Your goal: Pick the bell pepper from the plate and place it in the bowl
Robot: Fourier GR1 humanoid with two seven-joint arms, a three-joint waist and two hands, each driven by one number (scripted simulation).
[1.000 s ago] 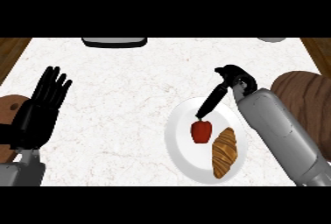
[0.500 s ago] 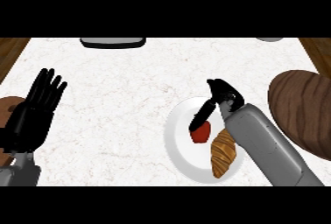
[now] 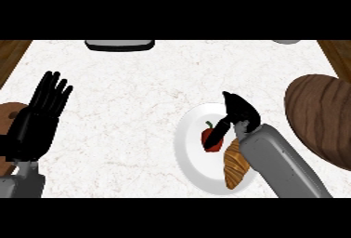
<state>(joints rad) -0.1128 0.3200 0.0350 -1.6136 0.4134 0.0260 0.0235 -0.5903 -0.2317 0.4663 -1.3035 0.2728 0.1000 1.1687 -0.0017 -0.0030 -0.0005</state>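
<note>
From my feed, the red bell pepper (image 3: 210,138) was sitting on the white plate (image 3: 188,153), right of centre on the pale marble counter (image 3: 137,116), with its little green stem poking up. A croissant (image 3: 235,166) lay on the same plate, just beside the pepper on its lower right. My right hand (image 3: 237,114) was over the plate's upper part, with the grey forearm coming in from the lower right and covering a chunk of the plate's right side. One of its fingers (image 3: 219,134) pointed down and left across the pepper's front and looked to be touching it, but I honestly couldn't tell whether the hand had closed around it or was just resting against it, since the hand hid part of the pepper. The pepper was still down on the plate as far as I could see, not lifted. The brown wooden bowl (image 3: 322,118) was at the right edge of the view, just beside the plate and partly cut off. My left hand (image 3: 37,121) was over at the left edge, open with the fingers straight up, resting and holding nothing, with some brown wooden thing (image 3: 7,111) peeking out behind it that I couldn't make out. At the far edge of the counter there was a dark tray-like object (image 3: 119,45) and a pale round thing (image 3: 286,42) near the top right corner, both cut off.
</note>
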